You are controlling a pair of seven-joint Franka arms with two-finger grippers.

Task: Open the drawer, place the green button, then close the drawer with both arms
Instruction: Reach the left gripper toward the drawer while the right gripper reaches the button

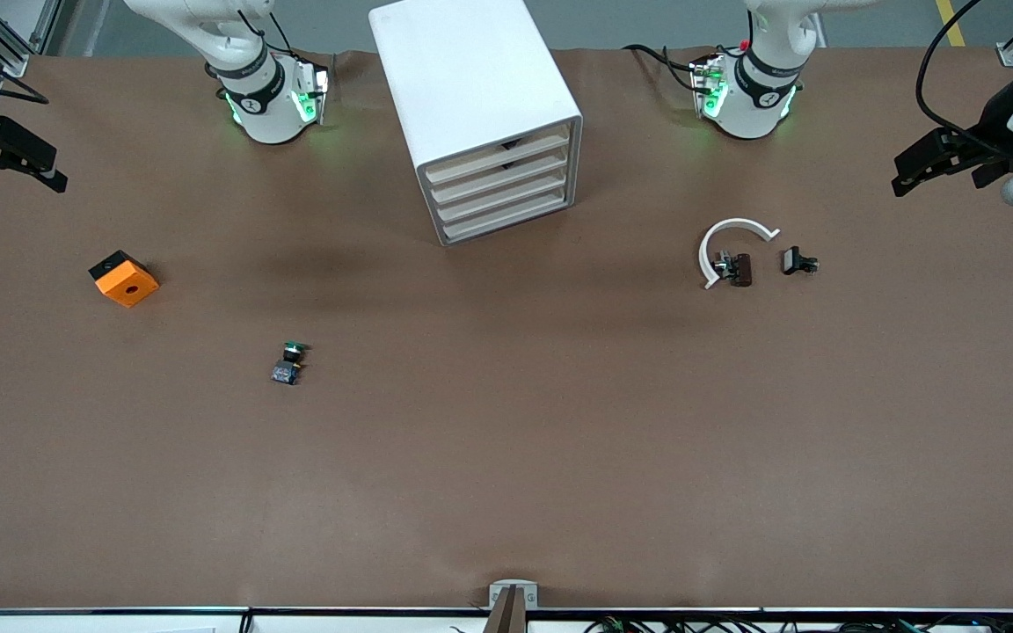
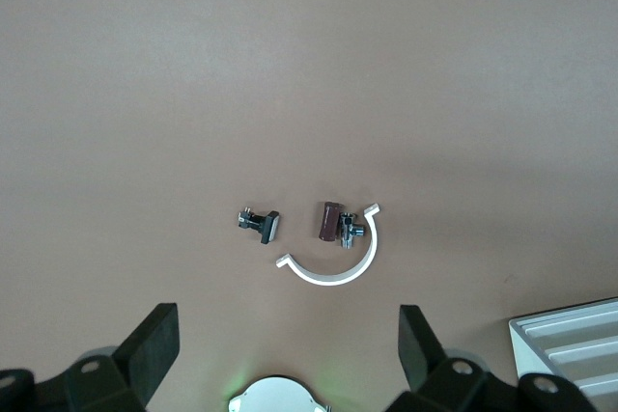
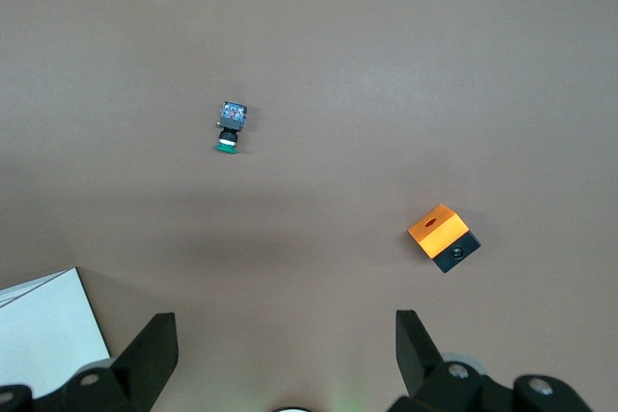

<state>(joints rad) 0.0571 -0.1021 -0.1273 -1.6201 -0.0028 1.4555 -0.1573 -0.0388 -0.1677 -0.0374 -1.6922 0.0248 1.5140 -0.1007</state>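
1. I see the left gripper (image 2: 282, 354) high over the left arm's end of the table, fingers spread, nothing in them.
2. The right gripper (image 3: 285, 354) waits likewise over the right arm's end, jaws apart.
3. The button (image 1: 288, 363) lies on the table (image 1: 506, 457), nearer the front camera than the orange cube (image 1: 124, 278).
4. The drawer (image 1: 506, 221), lowest in the cabinet (image 1: 471, 97), is shut.

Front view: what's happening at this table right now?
Nothing is held yet. The left gripper and right gripper wait open at the table's ends. All of the cabinet's drawers, including the lowest drawer, are shut. The button lies untouched on the table, nearer the camera than the orange cube.
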